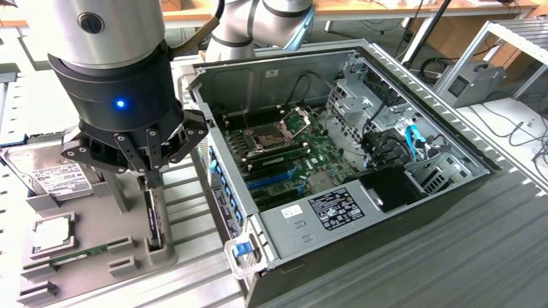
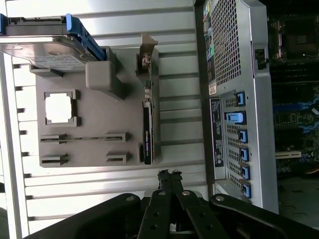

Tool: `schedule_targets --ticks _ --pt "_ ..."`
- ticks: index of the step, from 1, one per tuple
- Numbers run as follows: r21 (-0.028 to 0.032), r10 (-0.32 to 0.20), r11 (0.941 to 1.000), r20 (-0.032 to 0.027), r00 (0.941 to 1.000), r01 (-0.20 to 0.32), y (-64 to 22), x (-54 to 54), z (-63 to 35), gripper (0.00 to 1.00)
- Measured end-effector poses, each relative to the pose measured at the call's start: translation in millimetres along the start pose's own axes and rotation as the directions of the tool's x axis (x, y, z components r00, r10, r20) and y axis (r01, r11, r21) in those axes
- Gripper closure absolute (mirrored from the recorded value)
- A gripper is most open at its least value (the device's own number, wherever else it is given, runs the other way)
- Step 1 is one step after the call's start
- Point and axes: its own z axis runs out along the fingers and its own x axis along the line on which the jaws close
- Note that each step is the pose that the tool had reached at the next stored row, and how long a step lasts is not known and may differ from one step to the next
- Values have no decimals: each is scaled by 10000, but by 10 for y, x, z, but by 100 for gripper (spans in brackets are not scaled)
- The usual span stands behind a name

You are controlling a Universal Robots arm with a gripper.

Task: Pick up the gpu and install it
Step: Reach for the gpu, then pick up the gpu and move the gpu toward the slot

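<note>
The gpu (image 1: 154, 217) stands on edge in a slot of the grey holder tray (image 1: 94, 269), a thin dark card with a metal bracket at one end. My gripper (image 1: 151, 174) hangs just above the card's upper edge, its black fingers pressed together with nothing between them. In the wrist view the shut fingertips (image 2: 169, 175) sit a short way off the gpu (image 2: 148, 133), which lies along the edge of the holder tray (image 2: 99, 119) nearest the computer case.
The open computer case (image 1: 462, 186) lies at the exterior view's right, its motherboard and blue slots (image 1: 276, 179) exposed. On the tray sit a hard drive (image 1: 51, 174), a processor (image 1: 53, 232) and a memory stick (image 1: 73, 258). The case's rear panel (image 2: 234, 99) is close beside the tray.
</note>
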Motion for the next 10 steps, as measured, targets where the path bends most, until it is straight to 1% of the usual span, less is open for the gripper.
schedule_targets --ticks 10 --pt "0 0 10000 0 10000 0 -10 -1 0 89"
